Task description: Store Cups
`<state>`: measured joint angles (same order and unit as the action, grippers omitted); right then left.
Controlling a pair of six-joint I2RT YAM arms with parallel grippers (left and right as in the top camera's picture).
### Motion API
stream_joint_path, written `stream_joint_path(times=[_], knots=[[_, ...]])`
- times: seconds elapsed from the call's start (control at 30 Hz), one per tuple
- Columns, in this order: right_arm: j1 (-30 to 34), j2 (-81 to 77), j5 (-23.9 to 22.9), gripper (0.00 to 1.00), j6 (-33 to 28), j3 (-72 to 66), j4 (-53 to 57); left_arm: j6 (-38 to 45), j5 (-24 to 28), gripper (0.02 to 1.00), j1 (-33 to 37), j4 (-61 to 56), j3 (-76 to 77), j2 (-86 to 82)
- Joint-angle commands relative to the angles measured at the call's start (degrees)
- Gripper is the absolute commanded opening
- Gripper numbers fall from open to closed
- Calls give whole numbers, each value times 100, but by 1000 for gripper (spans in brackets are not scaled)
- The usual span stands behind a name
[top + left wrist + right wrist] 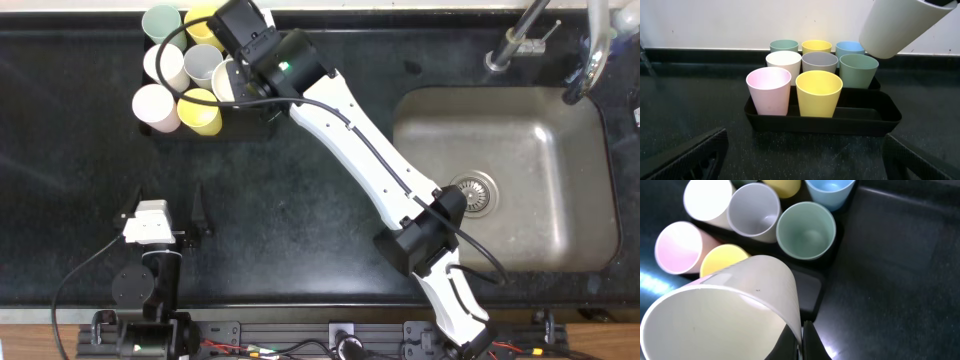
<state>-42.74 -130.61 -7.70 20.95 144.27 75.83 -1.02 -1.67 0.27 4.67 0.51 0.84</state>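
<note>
Top view, right arm [360, 150] extended over tray [820, 125], tool [801, 340] clasping cup [730, 315]

Black countertop [270, 210], black tray [820, 125], seemingly plastic

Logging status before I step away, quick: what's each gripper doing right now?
Left gripper: open, holding nothing.
Right gripper: closed, holding a white cup.

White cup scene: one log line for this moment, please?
right gripper: shut on white cup | above black tray, one slot free | left gripper: open, away from tray
</note>
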Motion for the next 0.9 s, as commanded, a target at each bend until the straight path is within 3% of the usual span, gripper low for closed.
stream_joint_path(times=[0.03,0.9], knots=[[20,-192,-90,45,2,210,-68,125,52,1000,37,15,-4,-68],[-52,-787,151,45,2,208,-2,125,52,1000,37,17,-4,-68]])
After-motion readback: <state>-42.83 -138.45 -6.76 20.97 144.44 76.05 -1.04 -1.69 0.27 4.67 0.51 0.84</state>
